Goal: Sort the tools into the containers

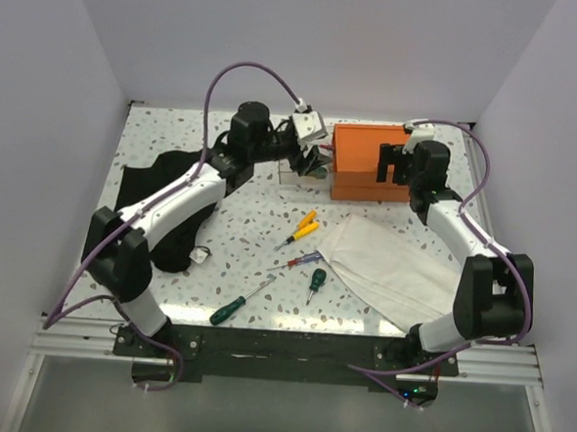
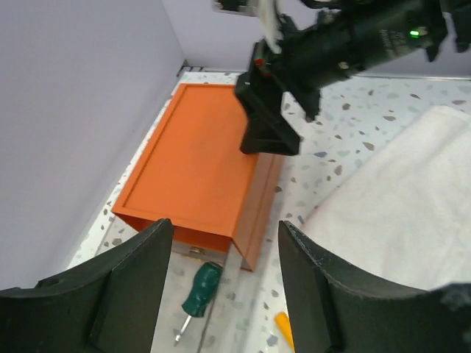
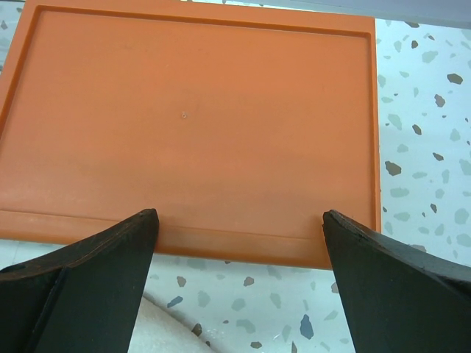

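The orange drawer box (image 1: 366, 152) sits between my arms. My left jaws hang wide off its drawer end, above a green screwdriver (image 2: 199, 283) lying in the grey drawer (image 2: 193, 251). My right jaws, also wide, straddle the box's top edge. If they slip, I'd expect the box to skid and the drawer to jam on that screwdriver.

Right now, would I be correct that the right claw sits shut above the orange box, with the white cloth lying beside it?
Not quite: the right claw is open, not shut. The right wrist view shows its fingers spread wide above the orange box. The white cloth does lie beside the box.
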You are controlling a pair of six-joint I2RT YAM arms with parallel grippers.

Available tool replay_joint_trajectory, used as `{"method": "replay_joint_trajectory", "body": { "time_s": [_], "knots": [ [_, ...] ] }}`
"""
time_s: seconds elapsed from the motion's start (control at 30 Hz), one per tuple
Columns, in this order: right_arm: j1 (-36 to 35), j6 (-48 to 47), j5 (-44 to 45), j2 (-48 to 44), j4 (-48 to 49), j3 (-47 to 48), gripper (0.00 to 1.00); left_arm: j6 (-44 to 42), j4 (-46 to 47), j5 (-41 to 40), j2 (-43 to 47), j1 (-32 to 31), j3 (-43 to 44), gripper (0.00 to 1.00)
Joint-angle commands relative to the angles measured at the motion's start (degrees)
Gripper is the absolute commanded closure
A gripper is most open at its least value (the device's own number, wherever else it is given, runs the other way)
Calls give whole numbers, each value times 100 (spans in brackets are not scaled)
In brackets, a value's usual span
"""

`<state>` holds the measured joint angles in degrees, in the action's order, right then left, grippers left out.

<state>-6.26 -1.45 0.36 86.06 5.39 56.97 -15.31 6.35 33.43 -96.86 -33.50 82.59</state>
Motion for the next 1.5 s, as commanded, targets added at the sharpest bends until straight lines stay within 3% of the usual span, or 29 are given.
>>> {"method": "replay_joint_trajectory", "body": {
  "time_s": [0.0,0.07,0.17,0.43,0.77,1.0,1.1,1.2,1.23,1.27,1.47],
  "knots": [
    [11,-312,-10,314,-1549,-231,2,-261,-1860,-90,457,-402,-584,35],
    [2,-312,-18,376,-1576,-178,2,-515,-2390,-519,431,-754,-700,35],
    [2,-320,-18,552,-1655,-46,2,-89,-2814,-1003,379,-1167,-1060,35],
    [2,-277,-18,947,-1787,227,2,652,-2727,-1708,-166,-2256,-1333,34],
    [2,-268,-18,1000,-1787,438,2,1731,-3324,-2507,-1353,-2469,-358,32],
    [2,-180,-194,921,-1725,385,2,2041,-3623,-2719,-1590,-2530,-339,31],
    [2,-171,-177,877,-1690,359,2,2076,-3606,-2605,-1643,-2539,-506,40],
    [2,-162,-177,842,-1716,350,2,1901,-3510,-2561,-1477,-2539,-586,65],
    [2,-162,-177,816,-1734,341,2,1831,-3465,-2491,-1302,-2496,-577,79],
    [2,-162,-185,807,-1743,341,2,1560,-3448,-2082,-1196,-2443,-525,85],
    [-7,-180,-177,728,-1804,385,2,222,-4115,-540,-458,-1609,590,99]
  ]
}}
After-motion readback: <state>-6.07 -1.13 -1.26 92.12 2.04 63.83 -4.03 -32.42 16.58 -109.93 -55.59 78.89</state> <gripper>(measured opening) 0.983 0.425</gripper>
